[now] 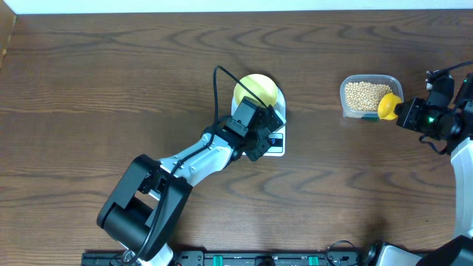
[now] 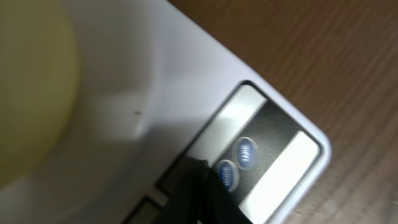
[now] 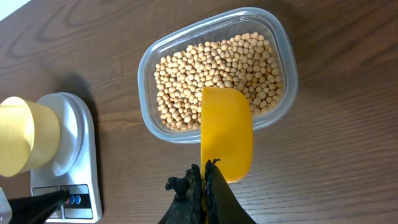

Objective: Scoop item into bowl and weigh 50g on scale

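Observation:
The pale yellow-green bowl (image 1: 256, 91) stands on the white scale (image 1: 278, 150). My left gripper (image 1: 269, 137) is shut and empty. In the left wrist view its tip (image 2: 202, 168) rests at the scale's (image 2: 186, 81) front panel, right beside the two blue buttons (image 2: 227, 175); the bowl (image 2: 28, 93) is a blur at left. The tan beans (image 3: 217, 71) fill a clear tub (image 3: 281, 43). My right gripper (image 3: 205, 169) is shut on the handle of a yellow scoop (image 3: 227, 134), whose front hangs over the tub's near rim; no beans show on the scoop. From above, scoop (image 1: 388, 106) and right gripper (image 1: 400, 110) sit at the tub's (image 1: 371, 80) right corner.
Brown wooden table (image 1: 111, 81) all around. The left arm's base (image 1: 140, 207) is at the front left. The right wrist view shows the scale (image 3: 84, 143) and bowl (image 3: 25, 134) far left, with the left gripper's tip (image 3: 43, 202) at the buttons.

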Robot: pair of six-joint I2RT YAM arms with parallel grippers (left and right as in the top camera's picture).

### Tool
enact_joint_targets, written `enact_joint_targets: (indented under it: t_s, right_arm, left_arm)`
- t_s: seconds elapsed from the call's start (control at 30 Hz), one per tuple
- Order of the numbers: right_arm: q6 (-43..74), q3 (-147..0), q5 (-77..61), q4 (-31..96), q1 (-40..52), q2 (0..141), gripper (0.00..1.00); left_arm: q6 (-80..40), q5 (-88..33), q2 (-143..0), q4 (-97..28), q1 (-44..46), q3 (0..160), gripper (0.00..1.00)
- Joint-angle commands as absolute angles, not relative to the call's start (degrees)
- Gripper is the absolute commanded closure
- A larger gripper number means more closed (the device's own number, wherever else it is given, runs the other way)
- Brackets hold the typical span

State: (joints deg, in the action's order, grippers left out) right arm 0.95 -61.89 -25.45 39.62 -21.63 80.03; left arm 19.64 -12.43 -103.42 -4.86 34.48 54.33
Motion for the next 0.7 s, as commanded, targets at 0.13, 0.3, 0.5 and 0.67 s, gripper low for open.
enact_joint_targets:
  t_s: [0.13,0.3,0.5,0.67]
  right_arm:
    - [0.3,-62.5,-25.2,39.7,-21.3,80.3,0.99]
    - [0.3,-62.5,-25.2,39.7,-21.3,80.3,0.99]
    - [0.3,-62.5,-25.2,39.7,-21.3,80.3,0.99]
    - [0.3,-62.5,-25.2,39.9,-21.3,80.3,0.99]
  left_arm:
    - [20.8,-5.3,-107.5,-6.8,32.8,51.2,0.92]
    - [20.8,-6.4,-107.5,-6.8,32.9,51.2,0.92]
    - [20.8,-12.0,-107.5,-6.9,32.9,51.2,0.92]
    - [20.8,-13.1,-107.5,-7.6,32.9,51.2,0.93]
